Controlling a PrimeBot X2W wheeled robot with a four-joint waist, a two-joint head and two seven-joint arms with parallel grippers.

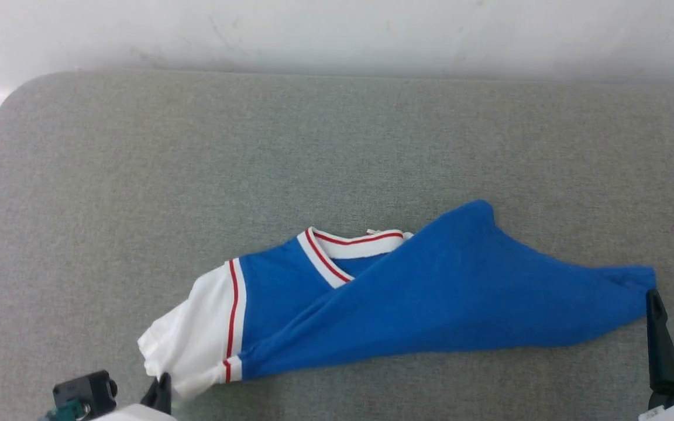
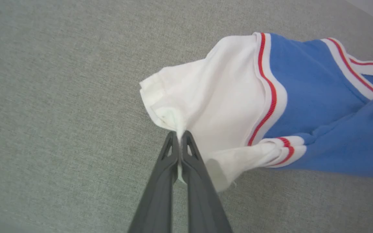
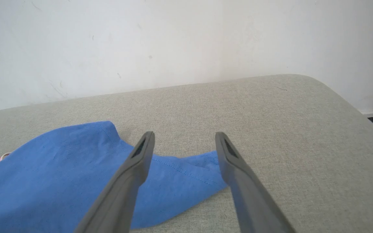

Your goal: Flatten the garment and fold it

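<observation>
Around the garment [image 1: 430,298] lies grey cushion [image 1: 337,146], wall [image 1: 337,35] behind.

There was one shirt [image 1: 430,298] on one grey padded table [image 1: 337,134], with a single white wall [image 1: 337,29] behind it. The shirt showed one collar [image 1: 337,248]. I counted two grippers, the left gripper [image 2: 180,134] and the right gripper [image 3: 184,137], each with two dark fingers [image 3: 125,181], so four fingers in all. One small dark block [image 1: 82,392] sat by the left one.
</observation>
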